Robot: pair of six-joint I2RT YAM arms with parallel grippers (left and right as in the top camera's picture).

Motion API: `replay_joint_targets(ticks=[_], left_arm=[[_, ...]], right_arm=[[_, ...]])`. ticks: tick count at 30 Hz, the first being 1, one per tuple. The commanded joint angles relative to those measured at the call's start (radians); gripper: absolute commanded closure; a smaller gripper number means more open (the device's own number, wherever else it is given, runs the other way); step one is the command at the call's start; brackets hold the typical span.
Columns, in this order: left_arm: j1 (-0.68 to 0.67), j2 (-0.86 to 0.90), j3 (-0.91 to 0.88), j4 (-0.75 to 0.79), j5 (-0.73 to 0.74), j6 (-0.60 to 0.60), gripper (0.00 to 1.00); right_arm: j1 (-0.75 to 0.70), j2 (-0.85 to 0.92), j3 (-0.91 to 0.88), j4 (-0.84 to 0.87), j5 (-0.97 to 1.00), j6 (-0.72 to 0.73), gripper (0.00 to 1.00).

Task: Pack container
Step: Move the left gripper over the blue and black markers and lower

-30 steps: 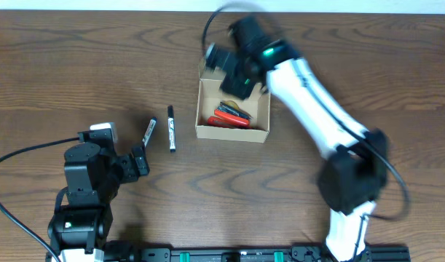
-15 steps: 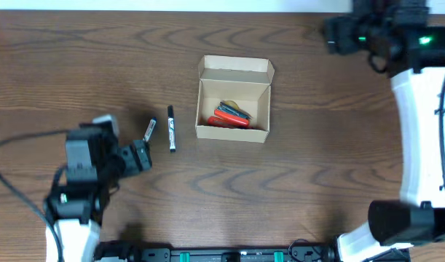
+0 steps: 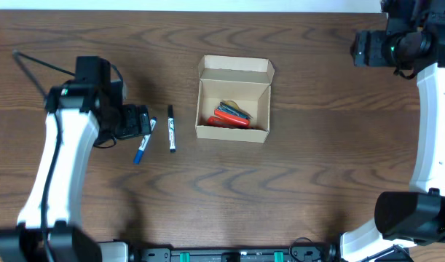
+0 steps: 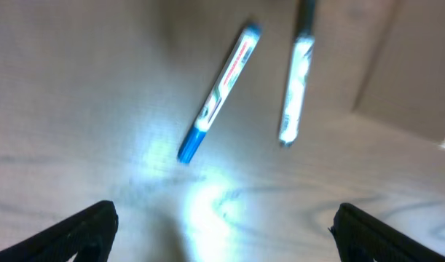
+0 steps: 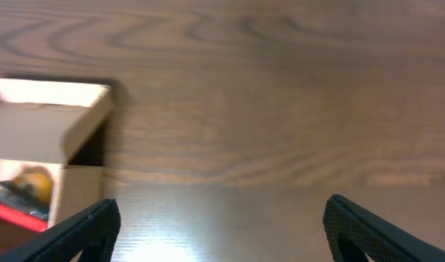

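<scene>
While its flap lid lies folded back, the container (image 3: 233,134) sits mid-tabletop, nearer the far edge.

Overhead, this tan cardboard box holds red and black markers (image 3: 228,114) bunched against its near wall. On the dark wood-grain tabletop (image 3: 295,182), toward the left edge, lie a slim black marker (image 3: 171,129) and a blue-capped marker (image 3: 142,145), close but apart. The left gripper (image 3: 138,122) is over the latter's upper end and the right gripper (image 3: 360,49) is by the far right corner. From the left wrist, both loose markers are blurred under glare, with the jaws spread wide and empty. From the right wrist, the jaws are likewise wide and hold nothing, and the box shows its pale flap and something red inside.
</scene>
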Motion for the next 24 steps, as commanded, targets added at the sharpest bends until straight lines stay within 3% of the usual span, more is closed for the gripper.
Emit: replay_joint_targets(ticks=[1,6,17,24], left_arm=[[-0.003,0.071,0.044,-0.062,-0.030,0.047,0.05],[-0.003,0.116,0.044,-0.077,-0.080,0.110,0.05],[-0.038,0.129,0.043,0.047,-0.125,0.285,0.05],[-0.090,0.206,0.042,0.080,-0.149,0.329,0.05]], right_arm=[[-0.046,-0.007,-0.050,0.012,0.094,0.095,0.09],[-0.113,-0.007,-0.103,0.024,0.092,0.217,0.07],[-0.135,-0.007,-0.125,0.025,0.048,0.182,0.06],[-0.135,-0.007,-0.126,0.024,0.037,0.181,0.06]])
